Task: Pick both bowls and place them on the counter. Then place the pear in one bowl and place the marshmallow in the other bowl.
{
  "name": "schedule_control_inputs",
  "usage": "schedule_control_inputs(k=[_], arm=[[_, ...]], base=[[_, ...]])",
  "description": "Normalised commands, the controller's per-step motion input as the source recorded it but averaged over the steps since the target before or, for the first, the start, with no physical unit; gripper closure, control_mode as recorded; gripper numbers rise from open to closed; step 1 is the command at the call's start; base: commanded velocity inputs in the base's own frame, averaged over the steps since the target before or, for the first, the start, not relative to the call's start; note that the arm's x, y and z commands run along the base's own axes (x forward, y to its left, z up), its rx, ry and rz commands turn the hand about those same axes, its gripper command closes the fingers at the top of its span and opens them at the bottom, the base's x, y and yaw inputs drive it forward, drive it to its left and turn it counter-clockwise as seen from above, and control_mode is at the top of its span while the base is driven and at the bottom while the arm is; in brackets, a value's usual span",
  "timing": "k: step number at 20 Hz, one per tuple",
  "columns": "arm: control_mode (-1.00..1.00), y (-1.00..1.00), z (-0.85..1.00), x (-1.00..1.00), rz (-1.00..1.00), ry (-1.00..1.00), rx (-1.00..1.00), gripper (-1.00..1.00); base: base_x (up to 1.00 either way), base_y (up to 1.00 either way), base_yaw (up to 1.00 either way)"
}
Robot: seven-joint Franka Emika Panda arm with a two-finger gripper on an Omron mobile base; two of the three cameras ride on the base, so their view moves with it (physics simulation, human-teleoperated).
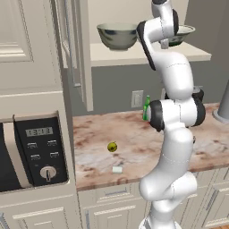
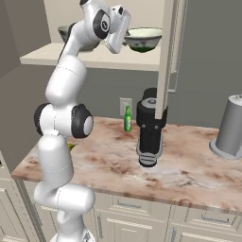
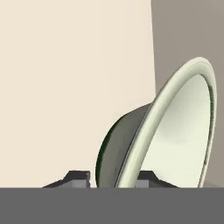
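Straddling the rim of the shallow, cream-inside, dark-green-outside bowl (image 3: 183,131), the gripper (image 3: 114,178) has yet to pinch it.

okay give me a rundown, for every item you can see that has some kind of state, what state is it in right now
Gripper: fingers on either side of the shallow bowl's rim, closing on it.
Shallow bowl: upright on the cream shelf, not yet lifted.
Deep bowl: upright on the same shelf, untouched.
Pear: lying loose on the counter.
Marshmallow: lying near the counter's front edge.
Green bottle: standing upright by the wall.
Cabinet door: open.
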Motion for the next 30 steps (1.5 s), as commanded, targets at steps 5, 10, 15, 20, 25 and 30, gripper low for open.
schedule_control_inputs(k=[5,10,15,20,25,30], arm=[[-1.0,0.0,0.0,-0.06,0.0,-0.05,0.0,1.0],[-1.0,0.04,-0.01,-0.47,0.0,-0.27,0.0,1.0],[-1.0,0.01,-0.11,-0.71,0.0,-0.24,0.0,1.0],[-1.0,0.01,-0.11,-0.93,0.0,-0.22,0.0,1.0],[-1.0,0.16,-0.32,-1.0,0.0,-0.09,-0.02,1.0],[-1.0,0.16,-0.52,-1.0,0.0,-0.02,-0.01,1.0]], base=[[0.0,0.0,0.0],[0.0,0.0,0.0],[0.0,0.0,0.0],[0.0,0.0,0.0],[0.0,0.0,0.0],[0.0,0.0,0.0]])
